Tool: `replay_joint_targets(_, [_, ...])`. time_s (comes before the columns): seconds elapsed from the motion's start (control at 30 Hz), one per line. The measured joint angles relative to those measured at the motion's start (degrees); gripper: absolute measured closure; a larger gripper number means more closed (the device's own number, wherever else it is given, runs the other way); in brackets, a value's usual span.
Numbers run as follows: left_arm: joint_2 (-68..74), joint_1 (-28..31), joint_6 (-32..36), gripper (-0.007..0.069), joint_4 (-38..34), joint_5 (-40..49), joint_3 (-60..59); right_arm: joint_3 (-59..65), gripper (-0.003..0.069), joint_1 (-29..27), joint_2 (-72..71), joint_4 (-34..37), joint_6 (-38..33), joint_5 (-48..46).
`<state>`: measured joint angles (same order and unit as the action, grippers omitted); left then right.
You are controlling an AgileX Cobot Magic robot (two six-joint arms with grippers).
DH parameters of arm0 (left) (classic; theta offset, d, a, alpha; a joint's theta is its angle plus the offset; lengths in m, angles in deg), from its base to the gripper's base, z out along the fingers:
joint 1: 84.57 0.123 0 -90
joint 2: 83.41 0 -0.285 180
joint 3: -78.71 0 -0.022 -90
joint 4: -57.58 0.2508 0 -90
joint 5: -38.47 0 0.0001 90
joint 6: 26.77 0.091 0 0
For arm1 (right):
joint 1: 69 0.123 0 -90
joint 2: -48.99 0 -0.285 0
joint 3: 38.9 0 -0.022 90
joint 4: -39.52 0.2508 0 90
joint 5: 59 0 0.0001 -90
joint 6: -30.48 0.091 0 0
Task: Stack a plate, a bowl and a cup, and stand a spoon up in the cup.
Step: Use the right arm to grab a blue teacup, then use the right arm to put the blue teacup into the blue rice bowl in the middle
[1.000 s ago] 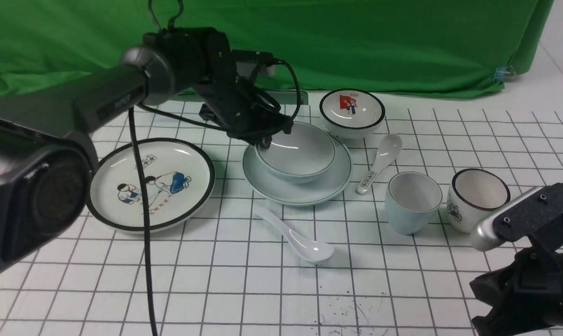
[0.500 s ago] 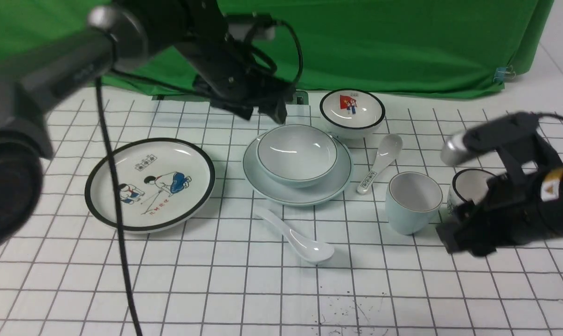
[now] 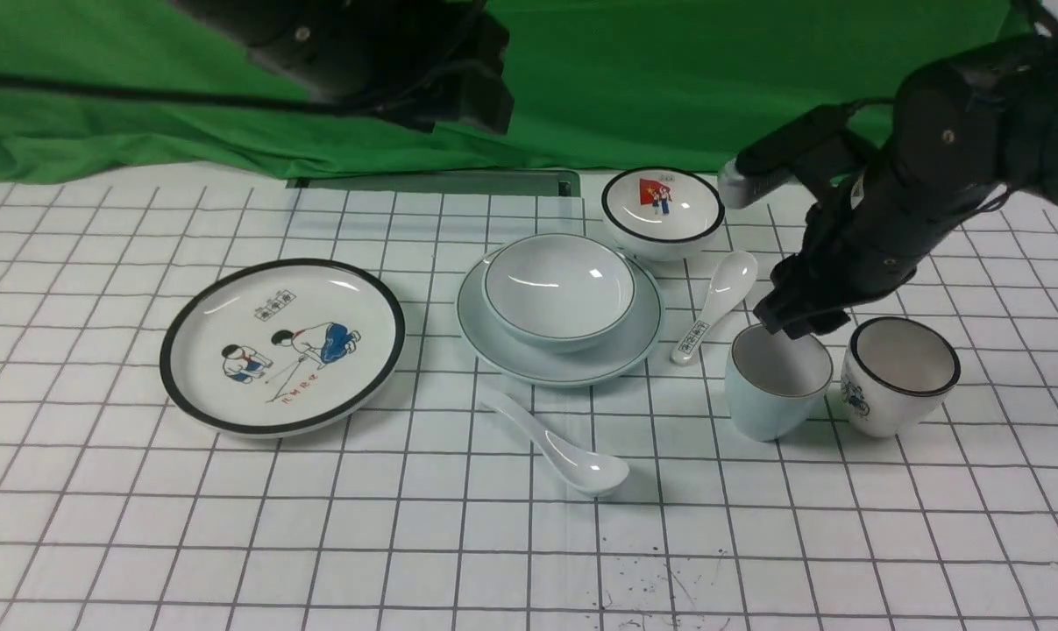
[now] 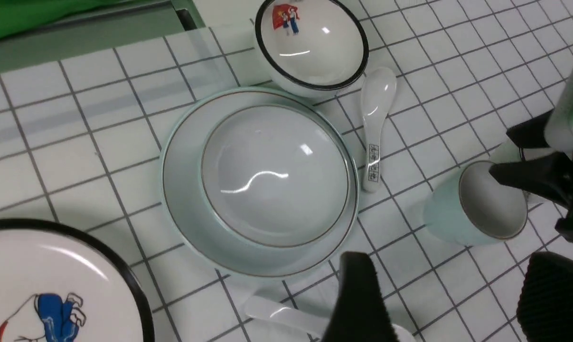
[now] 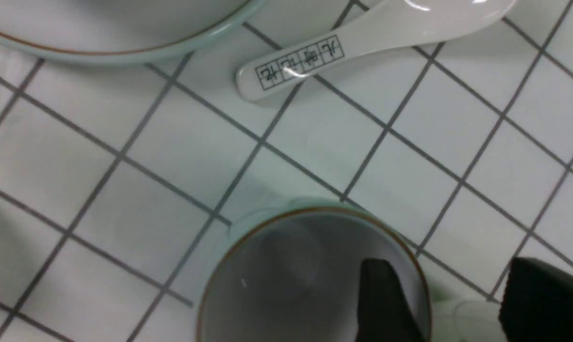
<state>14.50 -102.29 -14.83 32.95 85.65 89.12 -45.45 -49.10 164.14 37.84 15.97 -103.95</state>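
The pale blue-green bowl (image 3: 557,289) sits in the matching plate (image 3: 493,346) at mid-table. To their right stands the pale cup (image 3: 770,403), upright. The plain white spoon (image 3: 555,443) lies in front of the plate. My right gripper (image 3: 796,322) hangs open at the cup's far rim. In the right wrist view one finger (image 5: 386,299) is inside the cup (image 5: 286,275) and the other is outside it, with the wall between them untouched. My left gripper (image 4: 457,294) is open and empty, raised high above the plate (image 4: 182,190) and bowl (image 4: 274,175).
A black-rimmed cartoon plate (image 3: 283,346) lies at the left. A flag-picture bowl (image 3: 663,210) stands behind, with a patterned-handle spoon (image 3: 713,307) beside it. A black-rimmed cup (image 3: 901,372) stands close to the right of the pale cup. Green cloth (image 3: 713,79) backs the table.
My left gripper has let go of the bowl's rim, opened and risen up and away. My right arm has swung from the near right corner to the pale cup and opened.
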Motion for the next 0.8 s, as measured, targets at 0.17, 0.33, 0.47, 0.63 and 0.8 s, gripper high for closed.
replay_joint_targets(0.17, [-6.0,0.0,0.4,0.0228,-0.6,-8.5,-13.2,-0.3,0.0351,0.0,3.3,-0.1,-0.4,0.3])
replay_joint_targets(0.33, [-8.6,0.0,0.4,0.0228,-1.4,-12.5,-22.8,-0.8,0.0579,0.0,3.6,0.9,-0.3,-0.6])
replay_joint_targets(0.47, [-8.8,0.0,0.4,0.0229,-1.7,-17.2,-30.4,-6.8,0.0586,0.0,3.1,3.4,-0.4,-4.6])
replay_joint_targets(0.63, [-8.6,0.0,0.4,0.0232,-2.1,-24.1,-33.2,-16.3,0.0586,2.1,3.2,6.4,-0.7,-4.9])
replay_joint_targets(0.8, [-7.6,0.0,0.4,0.0232,-2.1,-28.0,-33.2,-25.2,0.0586,6.4,7.3,8.7,-1.3,-4.1])
